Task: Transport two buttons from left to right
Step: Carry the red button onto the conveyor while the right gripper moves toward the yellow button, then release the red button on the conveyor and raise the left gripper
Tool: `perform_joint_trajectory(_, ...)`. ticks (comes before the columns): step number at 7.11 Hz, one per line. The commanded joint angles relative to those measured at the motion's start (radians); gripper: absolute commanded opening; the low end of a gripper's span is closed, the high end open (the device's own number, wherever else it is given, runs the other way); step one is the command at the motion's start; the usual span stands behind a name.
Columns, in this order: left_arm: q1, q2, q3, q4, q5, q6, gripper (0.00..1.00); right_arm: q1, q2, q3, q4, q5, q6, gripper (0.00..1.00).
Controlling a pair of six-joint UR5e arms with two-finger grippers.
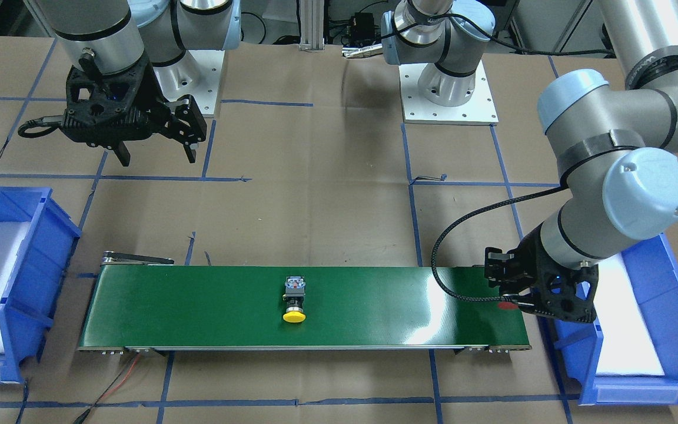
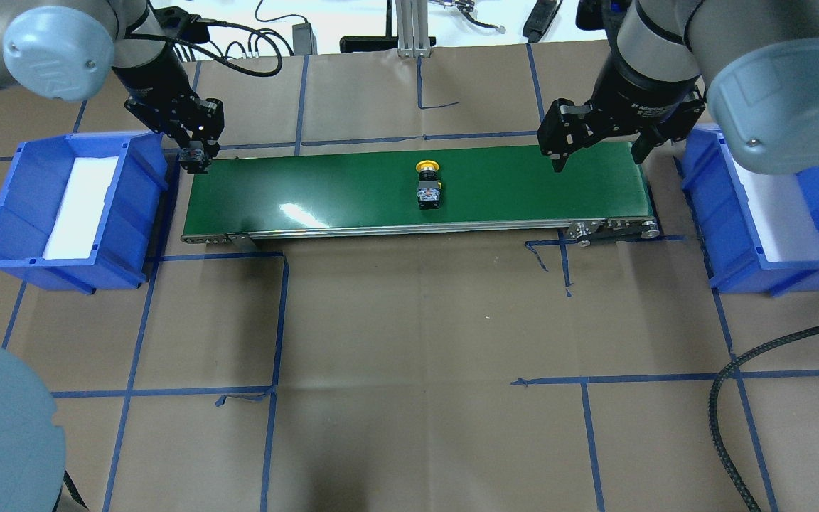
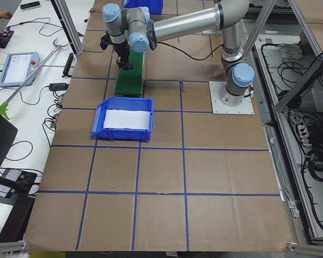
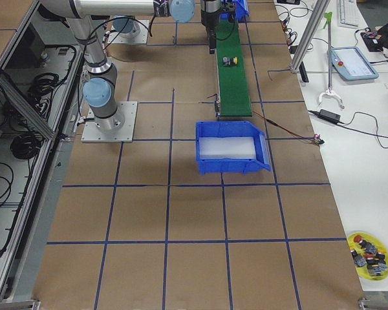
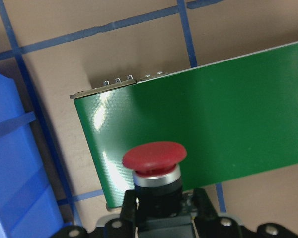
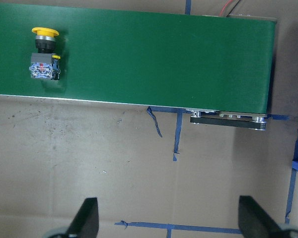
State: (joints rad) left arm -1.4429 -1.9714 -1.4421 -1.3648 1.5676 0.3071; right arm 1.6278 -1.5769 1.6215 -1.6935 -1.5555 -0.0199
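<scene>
The yellow button [image 2: 428,185] lies on its side in the middle of the green conveyor belt [image 2: 310,188]; it also shows in the front view [image 1: 295,300] and the right wrist view [image 6: 44,52]. My left gripper [image 2: 195,155] is shut on the red button [image 5: 154,157], held just above the belt's left end [image 5: 228,109]. The red cap shows in the front view [image 1: 508,305]. My right gripper [image 2: 598,158] is open and empty, hovering beside the belt's right end, with its fingers [image 6: 87,220] spread wide.
A blue bin [image 2: 136,206] with white foam stands off the belt's left end, and another blue bin [image 2: 722,213] off the right end. Blue tape lines cross the brown table. A black cable [image 2: 729,398] lies at the near right.
</scene>
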Motion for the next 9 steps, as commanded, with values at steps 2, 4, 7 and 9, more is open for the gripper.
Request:
perform_joint_trajectory(2,-0.001,-0.020,-0.174,0.258,0.002,-0.060,0.08,0.000,0.002,0.001,0.000,0.002,0.000,1.00)
perform_joint_trajectory(4,-0.001,-0.020,-0.218,0.306,0.002,-0.060,0.09,-0.002,0.043,0.000,-0.037,0.002,-0.002,1.00)
perform_joint_trajectory(7,-0.001,-0.020,-0.218,0.314,0.000,-0.060,0.79,-0.003,0.214,-0.127,-0.092,-0.005,-0.002,1.00)
perform_joint_trajectory(9,0.002,-0.001,-0.178,0.311,0.000,-0.056,0.97,0.000,0.348,-0.260,-0.084,0.000,0.000,1.00)
